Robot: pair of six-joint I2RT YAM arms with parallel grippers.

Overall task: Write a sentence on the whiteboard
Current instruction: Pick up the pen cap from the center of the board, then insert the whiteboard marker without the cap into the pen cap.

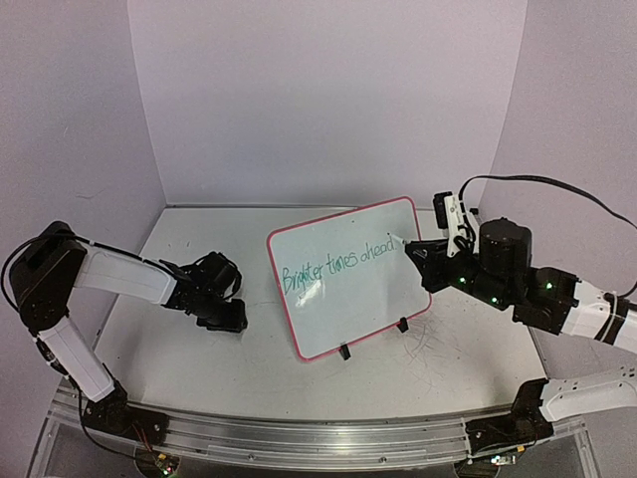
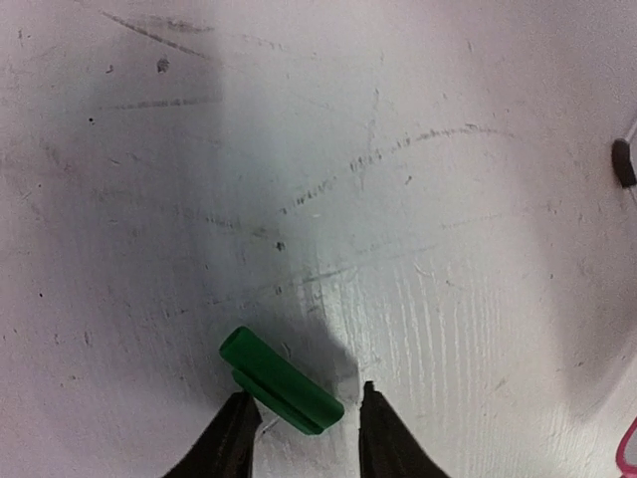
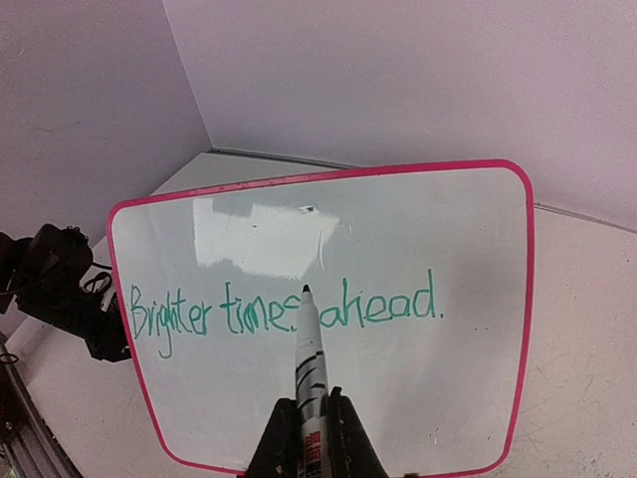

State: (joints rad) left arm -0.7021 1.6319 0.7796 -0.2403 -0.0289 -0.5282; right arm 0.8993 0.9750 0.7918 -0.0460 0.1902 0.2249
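Observation:
The whiteboard [image 1: 360,321], with a red-pink frame and two black feet, stands tilted at mid-table. The green sentence [image 1: 338,267] "Brighter times ahead." runs across it, and it also shows in the right wrist view [image 3: 284,311]. My right gripper [image 3: 311,420] is shut on a white marker [image 3: 310,358] with black stripes. The marker's tip points at the board [image 3: 468,239] between "times" and "ahead"; I cannot tell if it touches. My left gripper [image 2: 304,426] is open and low over the table. A green marker cap [image 2: 282,381] lies between its fingertips, close to the left one.
The white tabletop [image 2: 398,199] is scuffed with dark marks. One black board foot [image 2: 623,162] and a bit of pink frame [image 2: 627,450] show at the right edge of the left wrist view. Purple walls close in the back and sides. A metal rail [image 1: 318,438] runs along the near edge.

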